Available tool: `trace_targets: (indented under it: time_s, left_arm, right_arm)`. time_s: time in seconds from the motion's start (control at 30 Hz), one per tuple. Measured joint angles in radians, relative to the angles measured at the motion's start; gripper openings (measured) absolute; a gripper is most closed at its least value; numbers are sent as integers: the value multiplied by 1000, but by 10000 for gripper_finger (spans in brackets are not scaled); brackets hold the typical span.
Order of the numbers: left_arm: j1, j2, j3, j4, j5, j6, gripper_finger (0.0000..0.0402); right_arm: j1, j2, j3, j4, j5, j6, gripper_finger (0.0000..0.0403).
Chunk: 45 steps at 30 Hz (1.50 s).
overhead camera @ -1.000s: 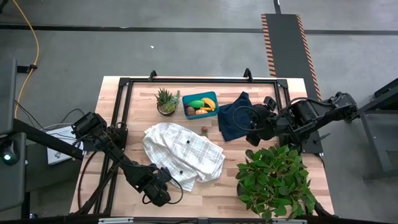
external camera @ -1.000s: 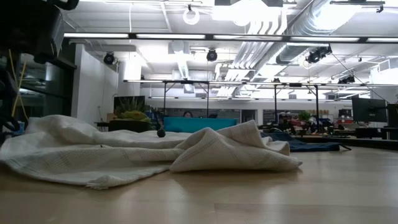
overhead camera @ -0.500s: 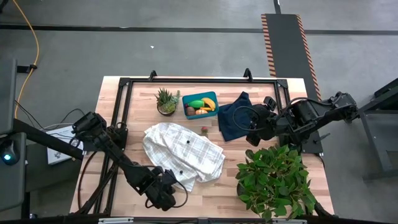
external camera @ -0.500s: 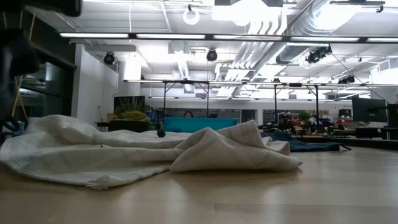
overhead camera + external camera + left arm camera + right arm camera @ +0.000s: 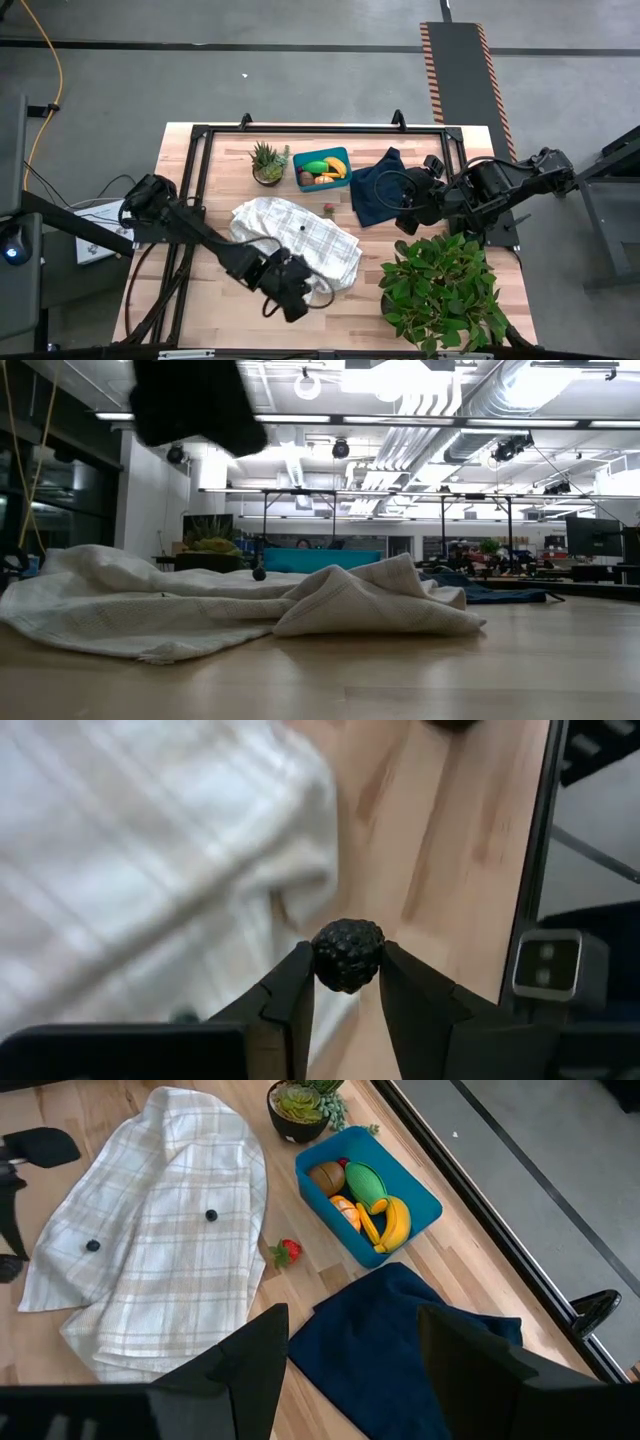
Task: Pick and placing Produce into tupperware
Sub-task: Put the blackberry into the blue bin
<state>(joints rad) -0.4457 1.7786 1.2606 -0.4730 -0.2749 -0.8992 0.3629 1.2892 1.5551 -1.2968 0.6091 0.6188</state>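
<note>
— Left gripper (image 5: 346, 988) has swung from the table's near-left edge over the white towel (image 5: 290, 240), pinching a dark berry (image 5: 348, 954).

— Tupperware (image 5: 322, 168) sits by the far edge; that shallow pinch could let the berry roll out. Right gripper (image 5: 350, 1342) waits, spread.

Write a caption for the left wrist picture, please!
Left gripper shut on a bumpy dark berry above the white cloth.

The left tool (image 5: 345, 982) is raised with its fingers pinched together, while the right tool (image 5: 350, 1342) hovers, fingers spread.
</note>
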Motion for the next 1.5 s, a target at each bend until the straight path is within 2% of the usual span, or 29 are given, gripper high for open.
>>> trace_targets:
  time_s: [0.43,1.17,1.5]
  left_arm:
    - [144,0,125,-44,52,199,94]
    - [343,-30,340,-363,132,478,94]
    - [450,-31,465,-539,137,585,94]
  right_arm:
    - [0,0,0,2,-8,1,213]
    - [0,0,0,1,-8,-17,213]
    - [-38,0,0,7,-8,-58,213]
